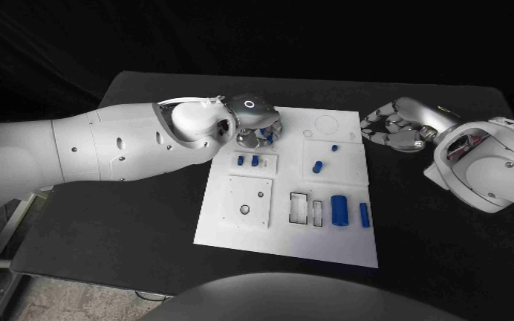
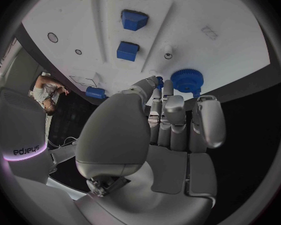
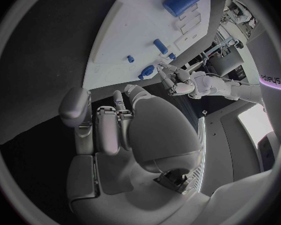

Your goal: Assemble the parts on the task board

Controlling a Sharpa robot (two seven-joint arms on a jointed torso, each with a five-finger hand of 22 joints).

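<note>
Near edge of task board (image 1: 268,250): bare white margin, nothing seated there. Next row up: plate w/ small hole (image 1: 245,208), 2 rectangular slots (image 1: 307,209), then large blue cylinder (image 1: 339,210) and slim blue peg (image 1: 365,215) lying loose beside the slots, apart from each other. Mid-board: 2 small blue blocks (image 1: 247,160) side by side in a framed recess; short blue peg (image 1: 318,166) lying on the square panel to the right, w/ a tiny blue stub (image 1: 334,147) just beyond it. Far end: left hand (image 1: 257,122) sits over the board's far left corner, fingers bent down above the surface. Left wrist view shows fingertips (image 2: 160,87) near-straight and close together, tips at a blue gear (image 2: 187,80); touching or pinching it, cannot tell. Right hand (image 1: 394,126) hangs off the board's far right edge over black table (image 1: 128,209), fingers curled in, nothing in them. Judgement: early-to-mid stage. Most blue parts look loose, not inserted; slots and far outlines look unfilled. Gear placement seems the step in hand; cylinder, pegs left.
</note>
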